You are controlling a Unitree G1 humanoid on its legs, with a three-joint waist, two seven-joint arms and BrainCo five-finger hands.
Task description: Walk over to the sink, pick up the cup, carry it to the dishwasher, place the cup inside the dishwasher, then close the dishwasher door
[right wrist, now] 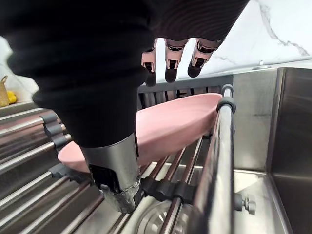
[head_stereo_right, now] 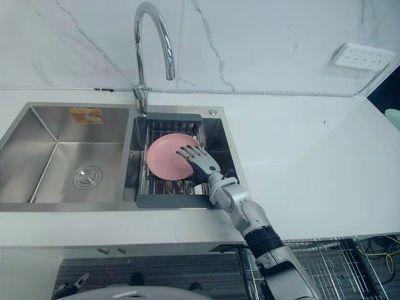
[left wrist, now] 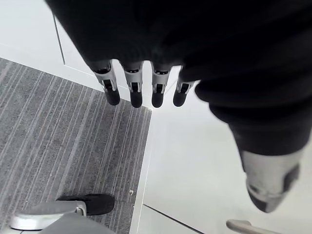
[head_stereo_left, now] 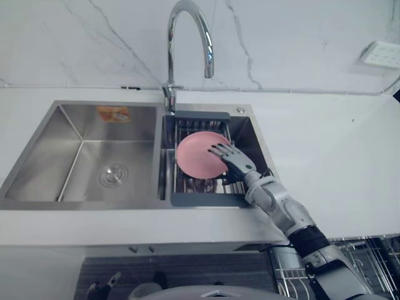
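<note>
A pink plate point(head_stereo_left: 197, 153) leans in a wire draining rack point(head_stereo_left: 200, 200) set in the sink's right basin; no cup shows. My right hand point(head_stereo_left: 234, 159) reaches down over the plate's right edge, fingers spread and straight. In the right wrist view its fingers point(right wrist: 168, 66) hover just above the plate point(right wrist: 180, 122), and the thumb point(right wrist: 117, 180) sits lower, in front of the rim, not closed on it. My left hand point(left wrist: 134, 92) hangs with straight fingers beside a white cabinet front, holding nothing.
The left basin point(head_stereo_left: 94, 162) is bare steel with a drain. A tall curved faucet point(head_stereo_left: 187, 25) stands behind the rack. White countertop point(head_stereo_right: 312, 156) spreads to the right. A wire dishwasher rack point(head_stereo_right: 337, 262) shows below the counter at lower right. A grey striped mat point(left wrist: 58, 146) covers the floor.
</note>
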